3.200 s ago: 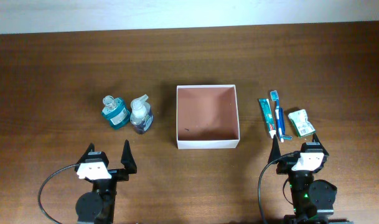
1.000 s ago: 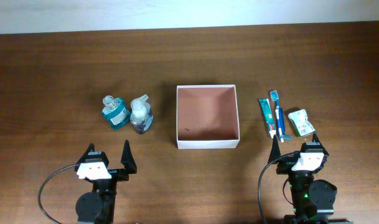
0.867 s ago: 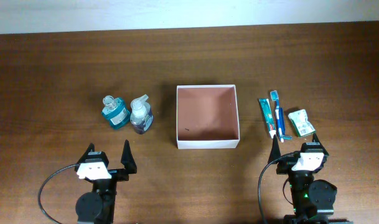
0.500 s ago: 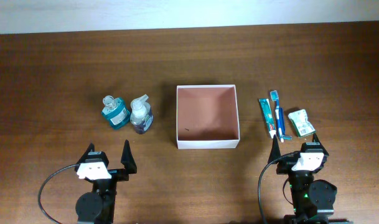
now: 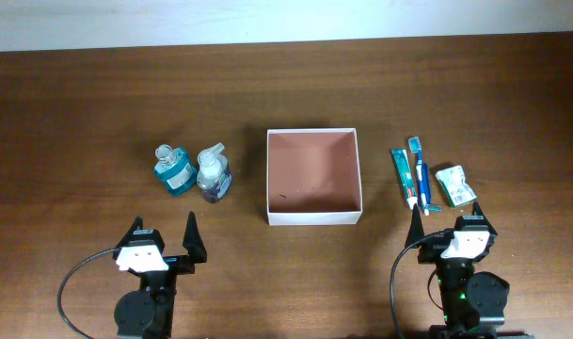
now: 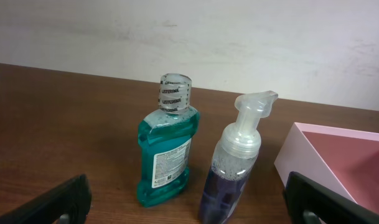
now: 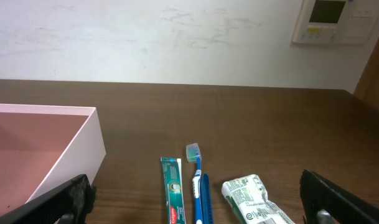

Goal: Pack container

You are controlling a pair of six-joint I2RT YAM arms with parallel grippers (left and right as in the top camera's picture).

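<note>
The container, a square white-walled box with a reddish-brown floor, sits empty mid-table; it also shows in the left wrist view and right wrist view. A teal mouthwash bottle and a clear pump bottle stand left of it. A toothpaste tube, blue toothbrush and green-white packet lie right of it. My left gripper is open and empty, below the bottles. My right gripper is open and empty, below the toothbrush.
The brown wooden table runs to a white wall at the far edge. A wall thermostat shows in the right wrist view. Black cables loop beside both grippers at the near edge.
</note>
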